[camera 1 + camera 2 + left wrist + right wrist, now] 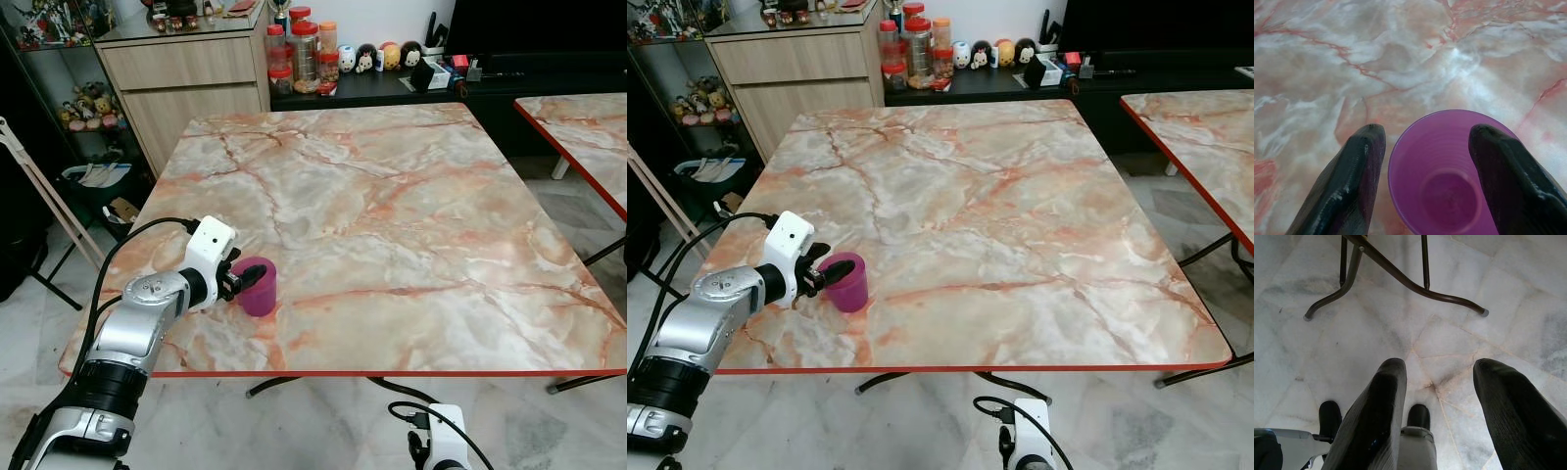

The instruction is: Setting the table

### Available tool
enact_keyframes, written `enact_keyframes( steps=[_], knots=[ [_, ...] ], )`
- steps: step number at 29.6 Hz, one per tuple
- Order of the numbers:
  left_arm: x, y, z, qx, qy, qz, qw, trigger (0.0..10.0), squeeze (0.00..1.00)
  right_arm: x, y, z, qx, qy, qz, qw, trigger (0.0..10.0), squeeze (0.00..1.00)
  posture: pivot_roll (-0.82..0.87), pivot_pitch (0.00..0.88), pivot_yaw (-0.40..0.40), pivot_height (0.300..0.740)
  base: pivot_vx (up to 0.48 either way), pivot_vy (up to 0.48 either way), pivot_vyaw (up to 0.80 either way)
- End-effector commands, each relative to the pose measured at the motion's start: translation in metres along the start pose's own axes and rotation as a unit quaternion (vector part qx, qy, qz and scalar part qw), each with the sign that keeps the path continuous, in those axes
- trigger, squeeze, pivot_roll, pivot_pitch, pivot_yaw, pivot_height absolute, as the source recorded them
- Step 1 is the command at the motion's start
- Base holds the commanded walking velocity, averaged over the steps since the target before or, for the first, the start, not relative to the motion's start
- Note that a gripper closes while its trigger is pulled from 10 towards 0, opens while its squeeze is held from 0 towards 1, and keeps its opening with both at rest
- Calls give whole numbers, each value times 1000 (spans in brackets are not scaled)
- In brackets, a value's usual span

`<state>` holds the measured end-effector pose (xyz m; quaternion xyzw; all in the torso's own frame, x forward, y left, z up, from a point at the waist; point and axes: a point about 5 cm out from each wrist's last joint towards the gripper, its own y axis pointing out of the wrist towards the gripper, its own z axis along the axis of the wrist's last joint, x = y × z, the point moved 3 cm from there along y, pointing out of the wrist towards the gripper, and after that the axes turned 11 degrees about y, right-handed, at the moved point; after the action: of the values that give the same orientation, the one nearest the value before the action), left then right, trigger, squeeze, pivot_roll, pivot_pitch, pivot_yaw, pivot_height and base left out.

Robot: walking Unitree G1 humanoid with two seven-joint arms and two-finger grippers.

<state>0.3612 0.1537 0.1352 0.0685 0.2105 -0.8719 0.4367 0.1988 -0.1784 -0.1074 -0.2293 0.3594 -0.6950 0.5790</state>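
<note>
A purple plastic cup (259, 285) stands upright and empty on the marble-patterned table (411, 186), near its front left corner. My left gripper (233, 281) reaches in from the left at cup height. In the left wrist view only the cup's left wall sits between the two black fingers of that gripper (1427, 128); a narrow gap shows at the finger (1359, 166) outside, and the other is over or in the cup's mouth, so it is open astride the rim. My right gripper (1441, 363) hangs low below the table edge, open, pointing at the tiled floor.
A second marble table (588, 127) stands close on the right. Behind are a wooden cabinet (186, 78) and a low dark shelf with jars (304, 54) and figurines. Clutter and a folded rack (49, 196) sit left. Metal table legs (1400, 279) cross the floor.
</note>
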Motion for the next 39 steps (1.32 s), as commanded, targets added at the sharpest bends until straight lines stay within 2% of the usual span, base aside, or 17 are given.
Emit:
enact_keyframes(
  steps=[1, 7, 11, 33, 34, 35, 36, 37, 38, 39],
  knots=[
    [-7, -1, 5, 2, 2, 8, 1000, 10000, 0, -2, 1, 3, 6, 8, -1, 1000, 10000, 0, -13, 0, 53, 740, 0, 0, 0],
    [-11, 0, 2, -11, 6, 19, 1000, 10000, 0, -2, 1, 3, 6, 9, -2, 1000, 10000, 0, -12, 0, 52, 740, 0, 0, 0],
    [-20, 0, -2, -29, 6, 42, 999, 10000, 0, -1, 1, 3, 6, 9, -3, 1000, 10000, 0, -13, 0, 52, 740, 0, 0, 0],
    [-24, -2, -16, -62, 9, 48, 997, 9882, 0, -1, 1, 3, 7, 8, -1, 1000, 10000, 0, -15, 0, 47, 740, 0, 0, 0],
    [-24, -2, -16, -63, 9, 49, 997, 8000, 0, -1, 1, 3, 7, 8, -1, 1000, 10000, 0, -16, 0, 48, 740, 0, 0, 0],
    [-25, -2, -16, -63, 9, 49, 997, 7176, 0, -1, 1, 3, 7, 8, 0, 1000, 10000, 0, -17, 0, 48, 740, 0, 0, 0],
    [-24, -2, -16, -64, 10, 48, 997, 4980, 0, -1, 1, 4, 7, 8, 0, 1000, 10000, 0, -19, 0, 49, 740, 0, 0, 0],
    [-24, -1, -17, -64, 10, 48, 997, 3451, 0, -1, 1, 3, 7, 9, 0, 1000, 10000, 0, -19, 0, 49, 740, 0, 0, 0],
    [-24, -1, -17, -64, 10, 48, 997, 3451, 0, -1, 1, 3, 7, 9, 0, 1000, 10000, 0, -19, 0, 49, 740, 0, 0, 0],
    [-24, -1, -17, -64, 9, 48, 997, 2627, 0, 0, 1, 3, 6, 10, 0, 1000, 10000, 0, -21, 0, 50, 740, 0, 0, 0]
  ],
)
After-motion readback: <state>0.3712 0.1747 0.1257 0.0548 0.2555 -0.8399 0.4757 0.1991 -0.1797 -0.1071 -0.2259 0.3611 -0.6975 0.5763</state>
